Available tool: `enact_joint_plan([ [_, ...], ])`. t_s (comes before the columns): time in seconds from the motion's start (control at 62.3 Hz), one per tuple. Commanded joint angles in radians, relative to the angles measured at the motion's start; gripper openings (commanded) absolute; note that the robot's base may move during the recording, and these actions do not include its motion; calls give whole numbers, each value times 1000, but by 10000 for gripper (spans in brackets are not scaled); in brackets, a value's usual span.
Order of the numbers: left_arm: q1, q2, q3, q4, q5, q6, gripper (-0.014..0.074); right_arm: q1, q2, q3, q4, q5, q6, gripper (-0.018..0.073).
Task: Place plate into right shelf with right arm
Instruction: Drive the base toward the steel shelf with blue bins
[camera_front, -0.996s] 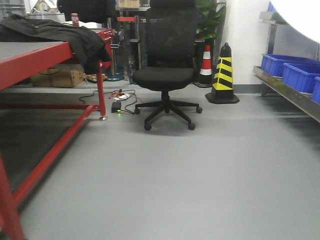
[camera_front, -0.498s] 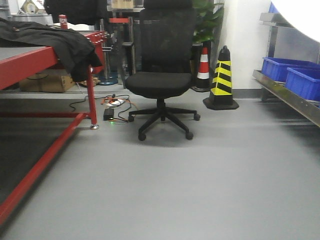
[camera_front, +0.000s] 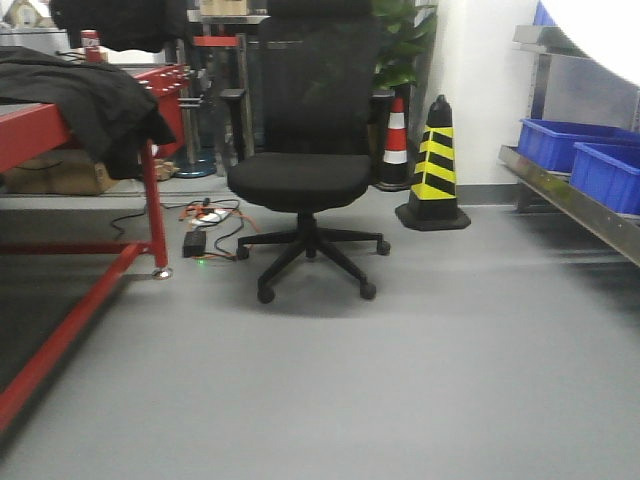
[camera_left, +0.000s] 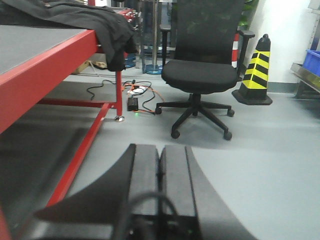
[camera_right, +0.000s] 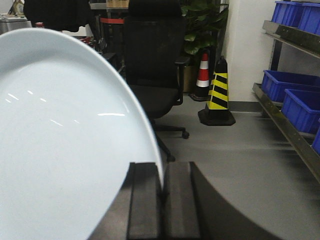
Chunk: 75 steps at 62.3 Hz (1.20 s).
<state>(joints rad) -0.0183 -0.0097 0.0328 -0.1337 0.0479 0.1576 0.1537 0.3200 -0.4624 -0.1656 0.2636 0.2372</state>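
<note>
One glossy round plate (camera_right: 60, 150) pinched by right tool (camera_right: 161, 175).

Lighting was even and bright. Highlights streaked the glossy white round plate (camera_right: 60, 150); the black office chair (camera_front: 305, 170) cast a soft shadow beneath itself.

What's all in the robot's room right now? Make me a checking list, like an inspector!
Surface: grey floor; red table on the left.
Job's things: white plate, pinched at its edge by the right gripper; metal shelf on the right, holding blue bins.
Clutter: black jacket draped over the table; cardboard box under it.
Grippers: right shut on the plate; left gripper shut, holding nothing.
Cables: tangle of wires on the floor by the table leg, beside a small black box.
Surroundings: black office chair, yellow-and-black cone, red-and-white cone, green plant.
</note>
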Motion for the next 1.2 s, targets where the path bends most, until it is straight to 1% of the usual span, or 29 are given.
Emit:
enact_joint_plan([
  [0.0,-2,-10,10,-8,-90,-7,-128,-6,8,-32,-13,-99,-3,50],
  [1.189,-2,-10,10,-8,-90,-7,-128,-6,8,-32,-13,-99,-3,50],
])
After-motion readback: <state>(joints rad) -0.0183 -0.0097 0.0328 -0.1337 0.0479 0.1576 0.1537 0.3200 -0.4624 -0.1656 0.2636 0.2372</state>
